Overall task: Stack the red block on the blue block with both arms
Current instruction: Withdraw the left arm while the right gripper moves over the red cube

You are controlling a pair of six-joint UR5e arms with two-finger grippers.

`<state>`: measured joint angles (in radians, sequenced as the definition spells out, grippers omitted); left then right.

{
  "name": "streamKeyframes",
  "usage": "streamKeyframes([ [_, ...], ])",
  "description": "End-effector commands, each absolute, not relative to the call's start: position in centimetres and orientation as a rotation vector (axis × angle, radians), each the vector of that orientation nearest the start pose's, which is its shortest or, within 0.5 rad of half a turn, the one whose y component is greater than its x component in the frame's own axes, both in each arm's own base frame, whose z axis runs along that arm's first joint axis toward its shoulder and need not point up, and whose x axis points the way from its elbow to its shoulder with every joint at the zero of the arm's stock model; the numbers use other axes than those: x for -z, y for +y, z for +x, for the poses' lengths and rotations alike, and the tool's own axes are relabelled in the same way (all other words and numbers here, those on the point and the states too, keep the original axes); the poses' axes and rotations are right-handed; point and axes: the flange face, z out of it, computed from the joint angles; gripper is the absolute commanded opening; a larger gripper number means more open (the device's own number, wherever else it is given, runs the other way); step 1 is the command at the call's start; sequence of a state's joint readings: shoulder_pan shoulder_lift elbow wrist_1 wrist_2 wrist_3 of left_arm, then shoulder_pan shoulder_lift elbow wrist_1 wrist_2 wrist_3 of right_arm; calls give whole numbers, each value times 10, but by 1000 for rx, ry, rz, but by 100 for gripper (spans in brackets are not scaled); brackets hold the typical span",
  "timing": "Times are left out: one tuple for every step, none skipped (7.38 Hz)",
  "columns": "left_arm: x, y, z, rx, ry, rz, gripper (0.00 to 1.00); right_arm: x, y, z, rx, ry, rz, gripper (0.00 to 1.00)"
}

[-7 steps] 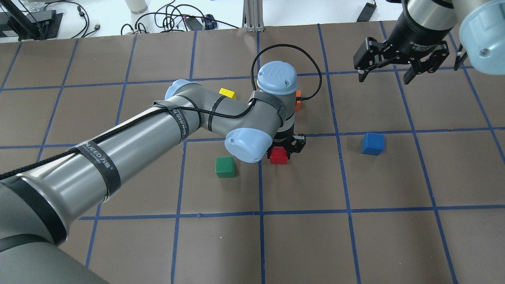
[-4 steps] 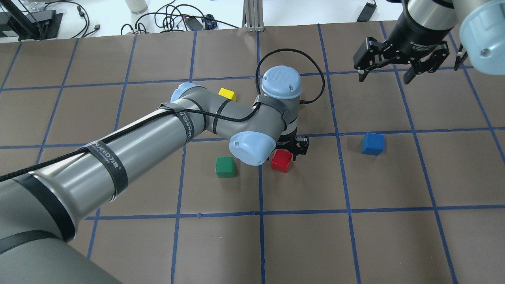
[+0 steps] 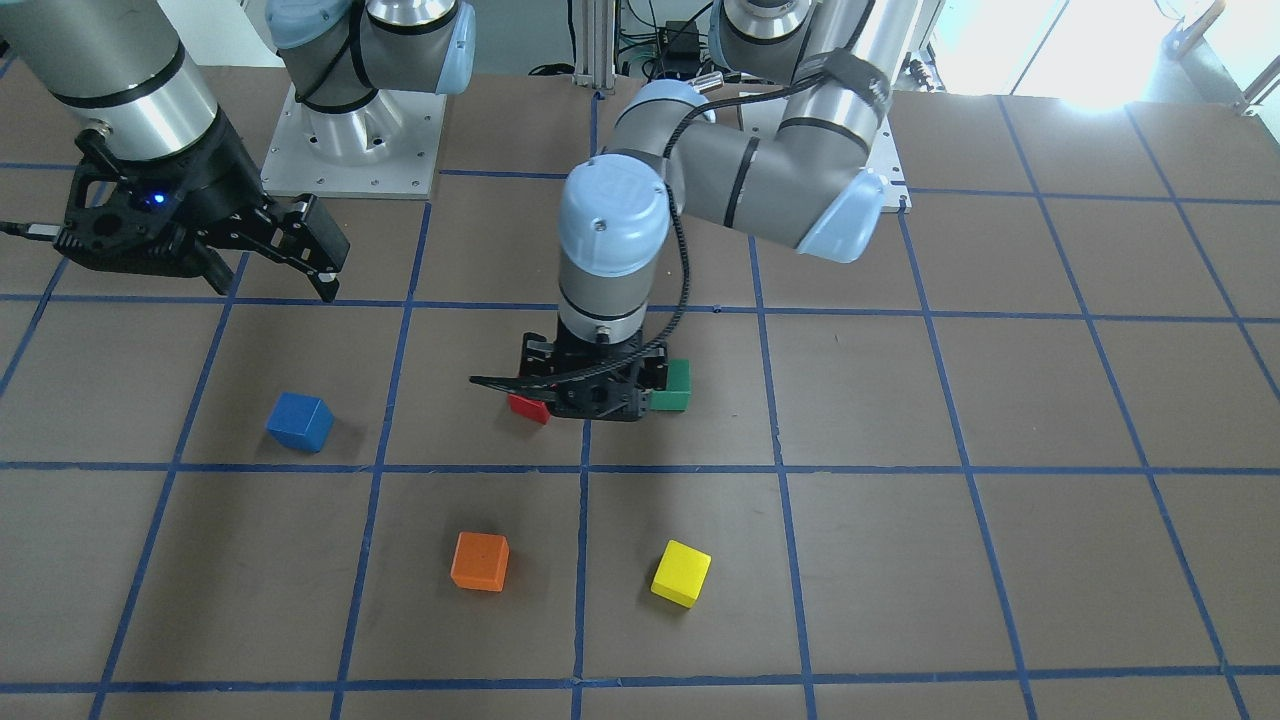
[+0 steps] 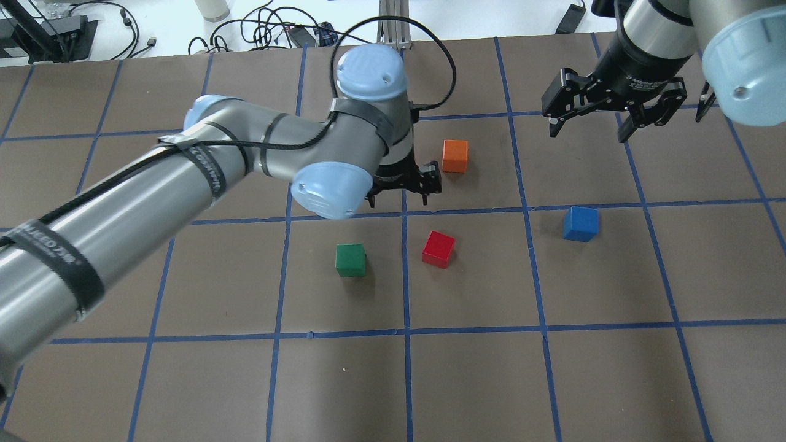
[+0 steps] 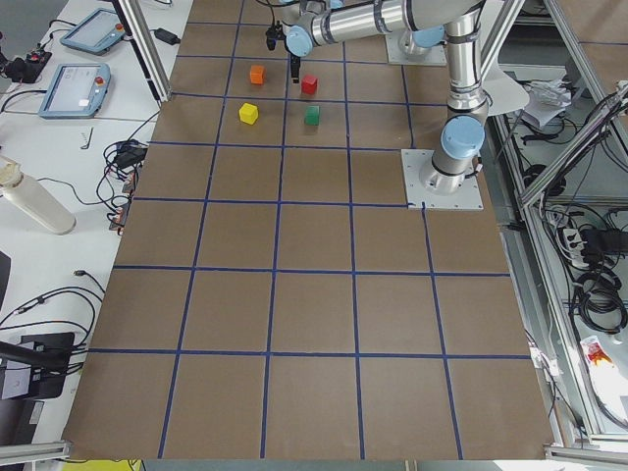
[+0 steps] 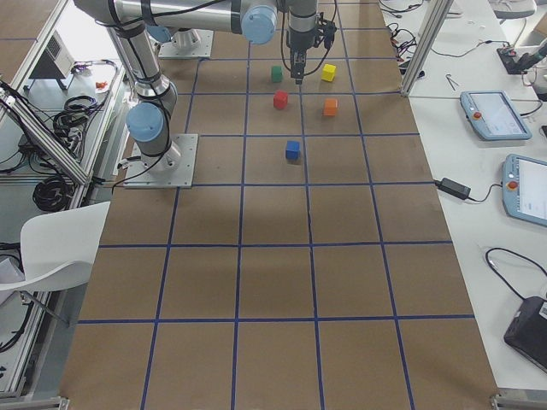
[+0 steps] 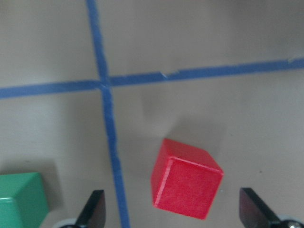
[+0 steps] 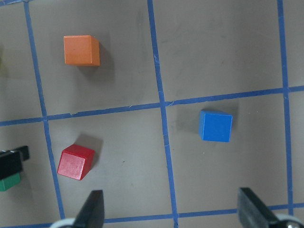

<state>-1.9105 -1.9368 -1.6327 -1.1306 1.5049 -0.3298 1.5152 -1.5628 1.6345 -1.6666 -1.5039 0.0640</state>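
Observation:
The red block (image 4: 438, 248) lies on the table, turned a little off the grid; it also shows in the left wrist view (image 7: 185, 185) and partly in the front view (image 3: 527, 408). My left gripper (image 4: 399, 195) is open and empty, raised above the table just beyond the red block, its fingertips (image 7: 95, 211) apart on either side of the block below. The blue block (image 4: 580, 223) sits to the right, also in the front view (image 3: 299, 421) and the right wrist view (image 8: 215, 126). My right gripper (image 4: 589, 132) is open and empty, high above the table beyond the blue block.
A green block (image 4: 350, 259) lies left of the red one. An orange block (image 4: 455, 155) lies just right of my left gripper. A yellow block (image 3: 681, 573) is hidden under my left arm in the overhead view. Blue tape lines grid the brown table (image 4: 479, 380).
My left gripper has lifted off the red block and moved away toward the far side. The red block turned slightly, then stayed on the table. My right gripper shifted slightly left.

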Motion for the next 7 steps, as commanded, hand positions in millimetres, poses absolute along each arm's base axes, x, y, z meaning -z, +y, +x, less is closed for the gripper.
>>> streamKeyframes([
  [-361,-538,-248,-9,3203,-9,100,-438,-491,146,-46,3061,295,100],
  [-394,-533,-214,17,3207,-6,100,-414,-489,170,-63,3064,308,100],
  [-420,-523,-186,17,3206,-24,100,-392,-482,201,-40,3069,319,100],
  [-443,-511,-161,15,3205,-26,100,-363,-477,230,17,3059,359,100],
  [-458,-499,-137,-19,3203,-18,100,-336,-472,251,89,3039,397,100],
  [-468,-494,-120,4,3204,-66,100,-305,-466,256,51,3063,407,100],
  [-476,-489,-114,18,3204,-54,100,-290,-471,257,70,3052,463,100],
])
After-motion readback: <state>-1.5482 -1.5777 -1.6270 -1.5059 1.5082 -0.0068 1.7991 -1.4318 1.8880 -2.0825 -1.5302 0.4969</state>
